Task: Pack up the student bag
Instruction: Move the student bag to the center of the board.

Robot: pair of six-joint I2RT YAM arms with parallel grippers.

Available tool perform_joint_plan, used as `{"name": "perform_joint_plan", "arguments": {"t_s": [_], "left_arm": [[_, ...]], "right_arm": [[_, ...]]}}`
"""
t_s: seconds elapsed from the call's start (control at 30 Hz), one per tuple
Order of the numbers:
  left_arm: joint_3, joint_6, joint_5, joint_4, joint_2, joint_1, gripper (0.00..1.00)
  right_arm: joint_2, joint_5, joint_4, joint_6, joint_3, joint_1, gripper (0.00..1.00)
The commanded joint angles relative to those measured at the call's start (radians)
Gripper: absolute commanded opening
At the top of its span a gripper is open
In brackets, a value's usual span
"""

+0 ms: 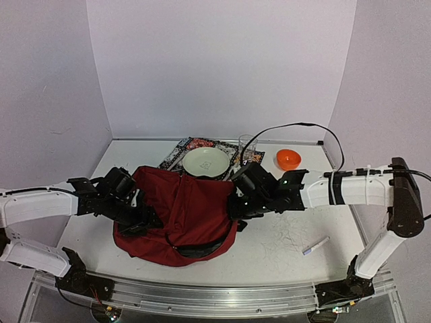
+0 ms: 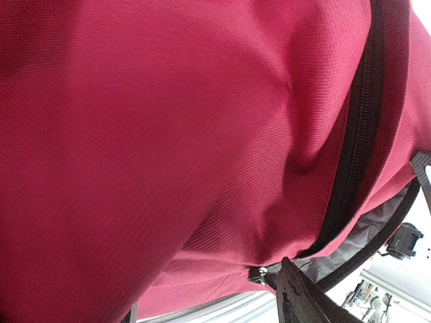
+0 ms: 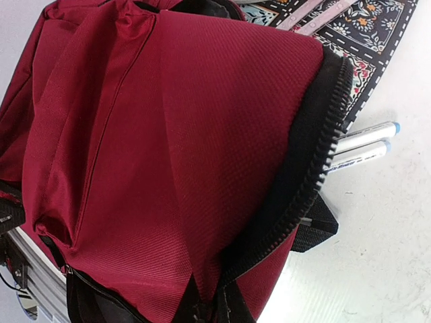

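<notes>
The student bag (image 1: 183, 205) slumps on the worktop (image 1: 289, 245) between both arms, its zipper mouth running across, with the right pincer (image 1: 236, 206) clamped narrow on the zipper edge at its tips and the left pincer (image 1: 143, 218) buried in fabric, grip unclear.

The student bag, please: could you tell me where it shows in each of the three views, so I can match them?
Top external: the student bag lies centre, slightly low in the frame.
Left wrist: its red fabric fills nearly the whole picture.
Right wrist: it fills the left and centre.
Shared landmark: the black zipper, visible in all three.
</notes>
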Motion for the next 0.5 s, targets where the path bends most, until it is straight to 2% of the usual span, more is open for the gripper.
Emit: {"name": "perform_joint_plan", "arguments": {"t_s": [0.0,0.1,0.17,0.3,0.47], "left_arm": [[0.002,-0.029,-0.011,0.072,0.017,-0.016,0.71],[-0.011,-0.036,-0.023,0.096,0.020,-0.016,0.69],[-0.016,-0.038,-0.021,0.114,0.027,-0.016,0.66],[-0.018,-0.036,-0.004,0.142,0.048,-0.017,0.59],[-0.010,-0.030,0.017,0.147,0.039,-0.019,0.58]], "right_arm": [[0.003,0.039,-0.075,-0.048,0.076,0.005,0.25],[0.009,0.086,-0.136,-0.070,0.138,0.047,0.44],[0.024,0.117,-0.183,-0.085,0.191,0.082,0.52],[0.049,0.149,-0.224,-0.098,0.263,0.149,0.58],[0.064,0.168,-0.228,-0.097,0.299,0.188,0.59]]}}
